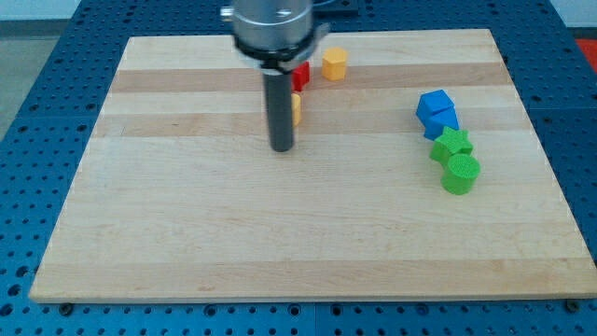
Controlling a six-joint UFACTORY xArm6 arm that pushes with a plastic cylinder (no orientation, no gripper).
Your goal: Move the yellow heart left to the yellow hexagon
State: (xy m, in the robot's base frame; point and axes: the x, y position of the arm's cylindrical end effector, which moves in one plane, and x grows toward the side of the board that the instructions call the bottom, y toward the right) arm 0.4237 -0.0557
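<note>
The yellow hexagon (334, 64) sits near the board's top edge, right of centre. The yellow heart (296, 108) shows only as a sliver right of my rod, which hides most of it. A red star (300, 76) peeks out above the heart, also mostly hidden. My tip (282, 148) rests on the board just below and left of the yellow heart. Whether it touches the heart I cannot tell.
Two blue blocks (437, 113) stand at the view's right, with a green star (452, 143) and a green cylinder (460, 174) just below them. The wooden board (187, 233) lies on a blue perforated table. A second red block seen earlier is hidden behind the rod.
</note>
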